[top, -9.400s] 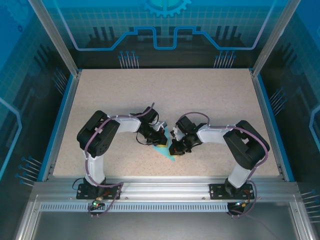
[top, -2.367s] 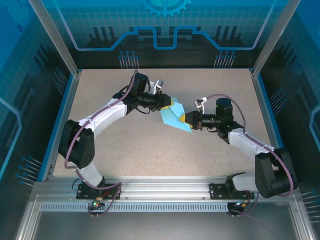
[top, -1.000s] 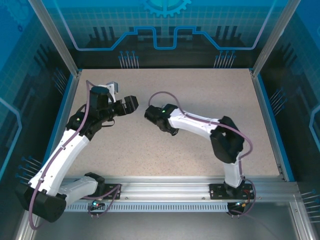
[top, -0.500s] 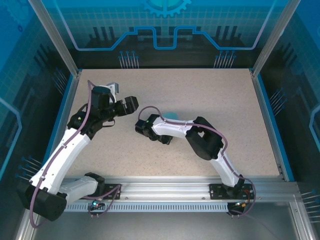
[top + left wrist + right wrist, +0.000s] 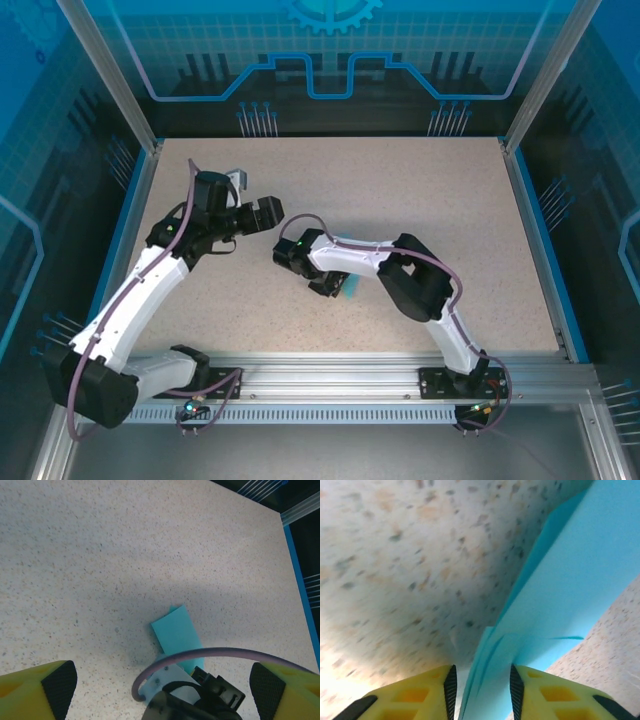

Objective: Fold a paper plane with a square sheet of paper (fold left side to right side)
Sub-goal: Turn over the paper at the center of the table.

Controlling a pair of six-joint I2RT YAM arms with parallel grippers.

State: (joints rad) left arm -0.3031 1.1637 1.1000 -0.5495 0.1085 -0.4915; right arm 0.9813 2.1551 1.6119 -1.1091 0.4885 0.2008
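The folded light-blue paper plane (image 5: 560, 580) is found on the speckled surface (image 5: 400, 190) between the slightly parted jaws of the right gripper (image 5: 481, 676), stretching away from it, while the farther left gripper (image 5: 268, 212) is spread wide.

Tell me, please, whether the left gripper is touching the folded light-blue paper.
Apart. The top external view shows speckled tabletop between the open left gripper and the folded light-blue paper.

Tabletop: speckled beige tabletop (image 5: 100, 540), across the frame.
Paper: folded light-blue paper (image 5: 176, 632), lower centre, near end under a black-and-white robot wrist (image 5: 200, 700).
Left gripper (image 5: 160, 687): yellow fingertips in the bottom corners, wide apart.
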